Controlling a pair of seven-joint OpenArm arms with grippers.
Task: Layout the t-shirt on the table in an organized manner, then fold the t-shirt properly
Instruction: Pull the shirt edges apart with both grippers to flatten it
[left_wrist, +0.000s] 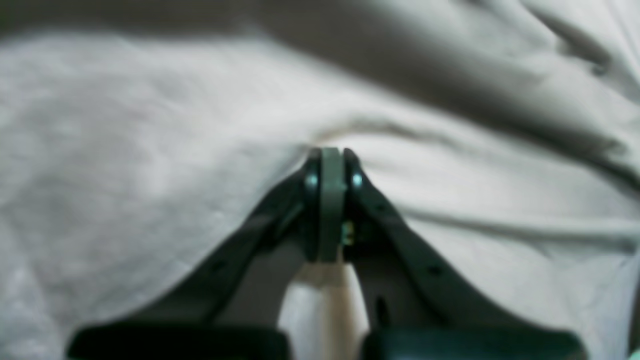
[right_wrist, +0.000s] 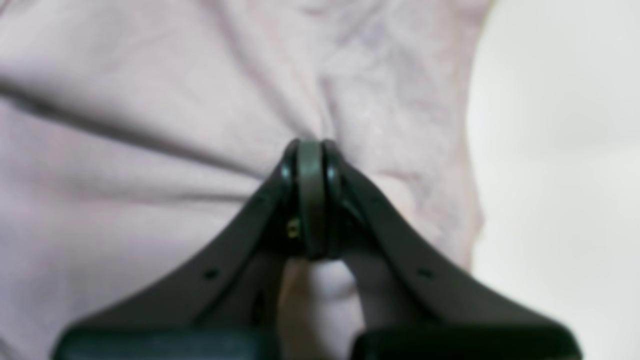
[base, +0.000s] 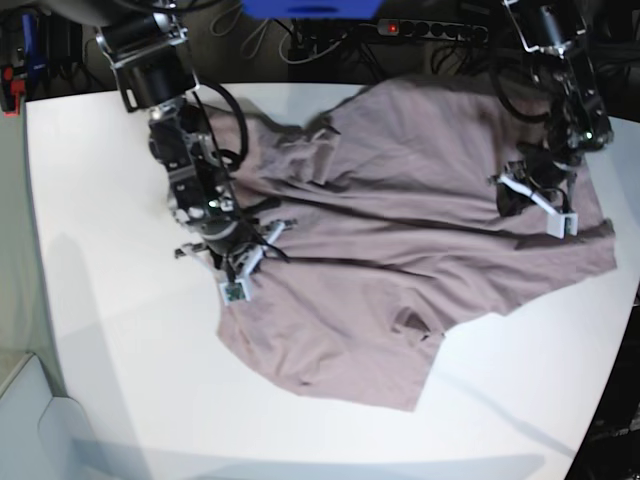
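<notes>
The mauve-pink t-shirt (base: 400, 250) lies spread but wrinkled across the white table (base: 110, 330), its neck opening (base: 410, 322) toward the front. My left gripper (left_wrist: 330, 152) is shut, with cloth (left_wrist: 150, 150) puckering at its tip; in the base view the left gripper (base: 507, 198) sits at the shirt's right part. My right gripper (right_wrist: 310, 145) is shut on the shirt (right_wrist: 150, 125) near its side edge, folds running into its tip, bare table (right_wrist: 560, 150) beside it. In the base view the right gripper (base: 262, 248) is at the shirt's left edge.
A power strip (base: 430, 28) with a red light, cables and a blue object (base: 310, 8) lie beyond the table's far edge. The table's right corner falls away near the shirt's right side (base: 625, 300). Bare white tabletop stretches along the left and front.
</notes>
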